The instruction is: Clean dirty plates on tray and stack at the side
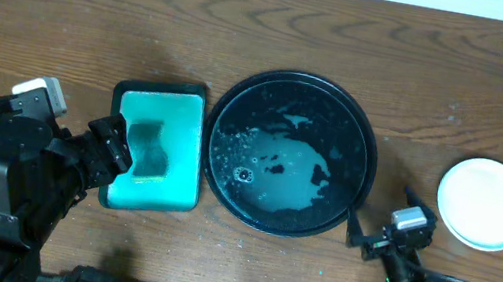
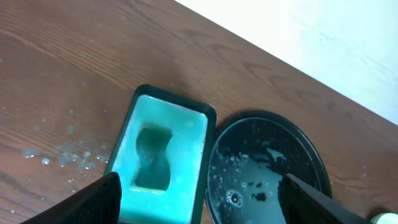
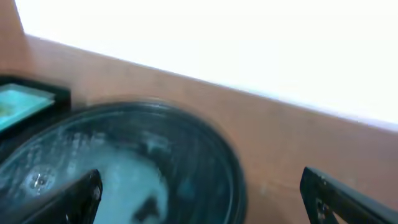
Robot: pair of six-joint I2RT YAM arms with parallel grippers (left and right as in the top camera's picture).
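The black tray point(image 1: 227, 107) sits mid-table, wet with pale mint liquid and foam; I see no plate on it. White plates point(image 1: 485, 203) lie stacked on the table at the right. My left gripper point(image 1: 116, 152) is open and empty over the left edge of the teal-green tray. In the left wrist view its fingers point(image 2: 199, 204) span that tray and the black tray point(image 2: 308, 155). My right gripper point(image 1: 377, 218) is open and empty at the black tray's lower right rim. In the right wrist view the fingers point(image 3: 205, 199) frame the blurred tray point(image 3: 211, 155).
A rectangular teal-green tray point(image 1: 179, 185) holding a dark sponge point(image 1: 148, 145) stands just left of the black tray; both show in the left wrist view point(image 2: 186, 124), sponge point(image 2: 152, 158). Water drops spot the wood at its left point(image 2: 62, 155).
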